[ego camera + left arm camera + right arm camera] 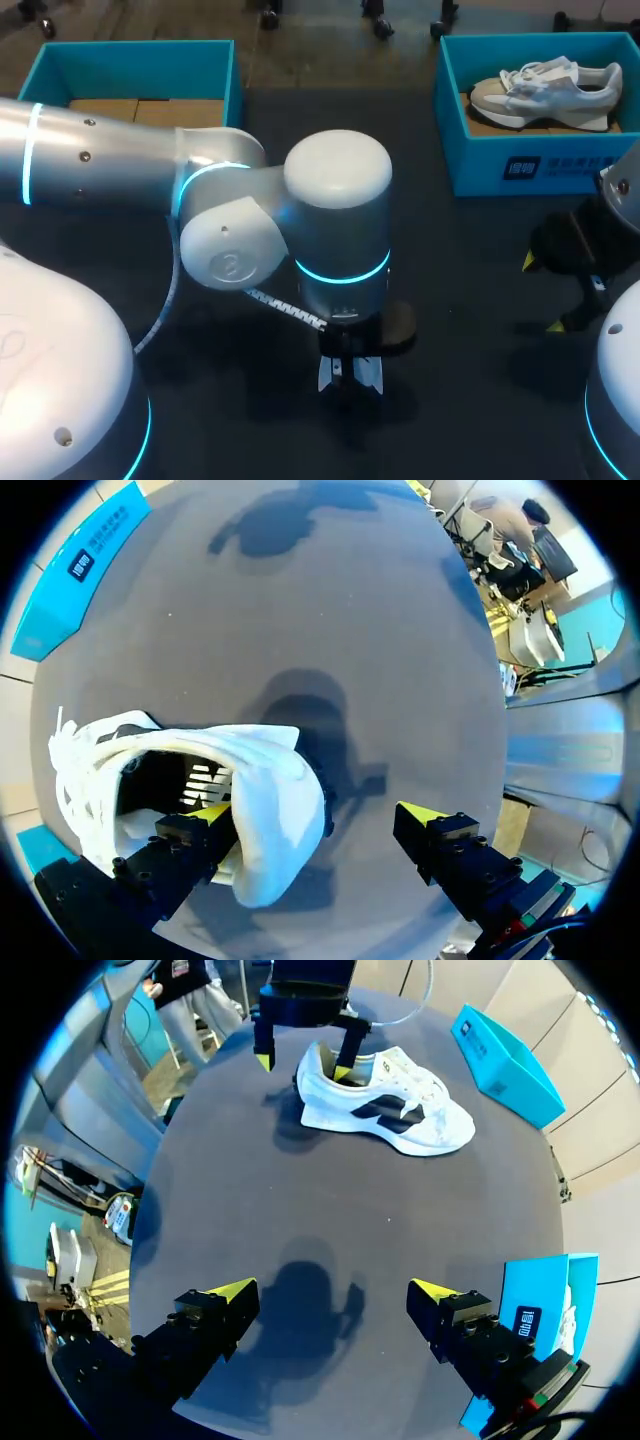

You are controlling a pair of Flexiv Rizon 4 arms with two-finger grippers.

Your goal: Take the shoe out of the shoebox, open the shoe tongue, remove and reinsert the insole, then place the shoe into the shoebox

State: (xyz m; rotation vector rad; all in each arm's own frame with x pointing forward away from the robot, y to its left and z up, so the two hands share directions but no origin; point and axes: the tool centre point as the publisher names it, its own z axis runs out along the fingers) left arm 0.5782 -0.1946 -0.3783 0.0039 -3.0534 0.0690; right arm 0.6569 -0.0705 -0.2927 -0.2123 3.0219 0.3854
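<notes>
1. The shoe (385, 1110), white with dark side stripes, stands on its sole on the counter (300, 1220), outside both boxes. In the head view our left arm hides it.
2. Our left end effector (320, 815) is spread wide at the heel. One finger reaches down into the shoe's mouth and the other hangs outside, clear of the shoe, with the heel wall (285, 810) between them. It has hold of nothing yet, and we cannot tell whether the inner finger touches the lining.
3. We judge the step in hand to be pinning the heel so the tongue can be opened. To do it well, we should close slowly on the heel wall alone. The inner finger should stay above the insole so it is not trapped, and light downward pressure will keep the sole flat.
4. The laces (70, 765) bunch at the far end of the opening. A tongue pull should probably go up and toward the toe, away from the held heel.
5. Our right end effector (335, 1288) hangs open and empty over bare counter, well apart from the shoe.
6. The right shoebox (480, 150) holds a second shoe (545, 90). The left shoebox (130, 55) shows only cardboard inside.
</notes>
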